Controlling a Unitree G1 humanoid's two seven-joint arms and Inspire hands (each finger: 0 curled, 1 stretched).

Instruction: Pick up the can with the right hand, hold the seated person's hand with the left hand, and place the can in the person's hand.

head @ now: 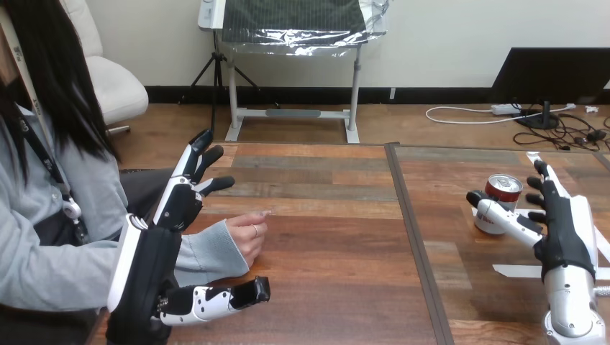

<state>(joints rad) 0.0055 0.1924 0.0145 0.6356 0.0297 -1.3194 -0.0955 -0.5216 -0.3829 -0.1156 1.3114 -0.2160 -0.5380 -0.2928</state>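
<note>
Right hand [561, 230]: spread, with the fingers straight and upright and the thumb stretched out low; it clasped nothing.
Can [503, 188]: stood upright on the table [338, 287], just beyond that thumb and to the inner side of the fingers. I could not tell whether thumb and can touched.
Reason for that pose: I judged the hand was held wide so the can could sit in the gap before the fingers closed.
Left hand [155, 259]: open wide, fingers pointing up and away, thumb held low and out.
Person's hand [247, 237]: loosely curled, it lay on the table, well below my left hand. Nothing had curled round it.
Reason for that pose: it looked like a cradle set to steady the receiving hand.
Stage: by my reckoning, neither grasp was made yet.
</note>
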